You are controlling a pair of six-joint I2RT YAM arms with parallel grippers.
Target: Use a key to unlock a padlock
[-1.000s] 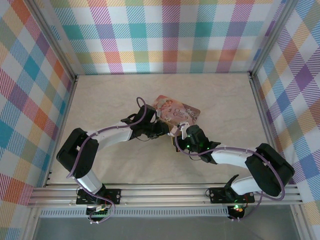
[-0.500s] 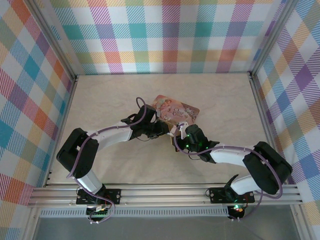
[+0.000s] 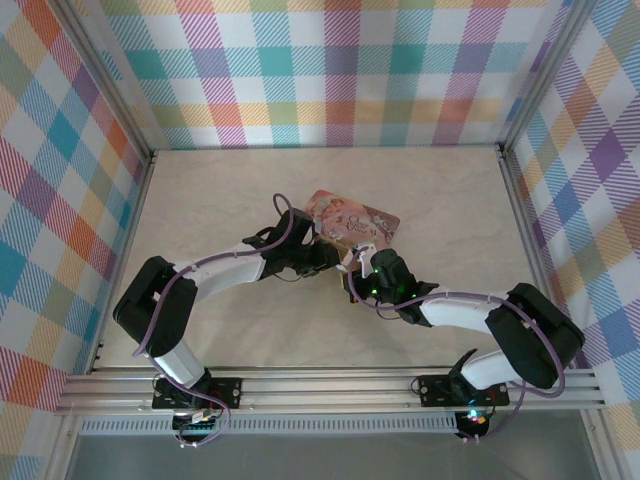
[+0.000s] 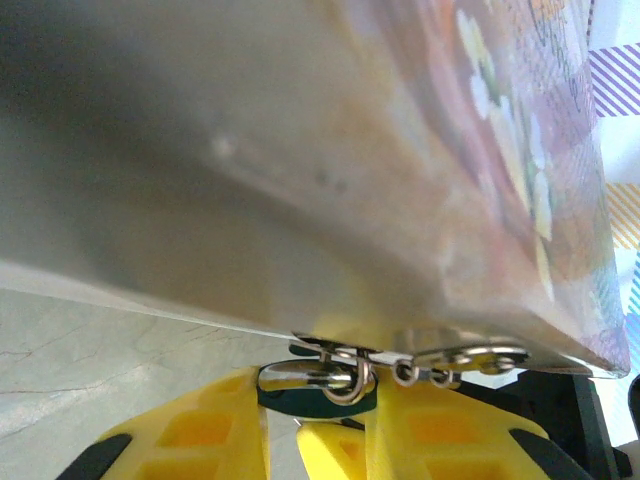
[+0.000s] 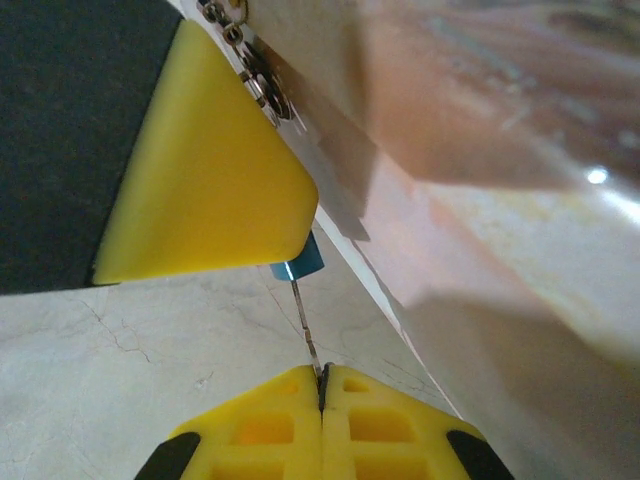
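Note:
My left gripper (image 4: 318,402) is shut on the padlock (image 4: 322,384), a tiny dark blue body with a thin metal shackle (image 4: 350,375) hooked through the hasp under the pink tin (image 4: 420,150). In the right wrist view, my right gripper (image 5: 322,376) is shut on the key (image 5: 306,328). The key's thin blade runs up into the blue padlock (image 5: 300,263), which peeks out below the left gripper's yellow finger (image 5: 210,180). From above, the left gripper (image 3: 335,260) and right gripper (image 3: 358,268) meet at the tin's (image 3: 352,218) near edge.
The pink picture-printed tin lies mid-table, tilted, with small metal rings (image 4: 440,362) along its hasp. Bare marble tabletop (image 3: 220,190) spreads around it. Checked walls close in the back and both sides, and a metal rail (image 3: 330,388) runs along the near edge.
My right gripper has shifted slightly left toward the left gripper, and the tin has nudged a little with it. Both grips are unchanged.

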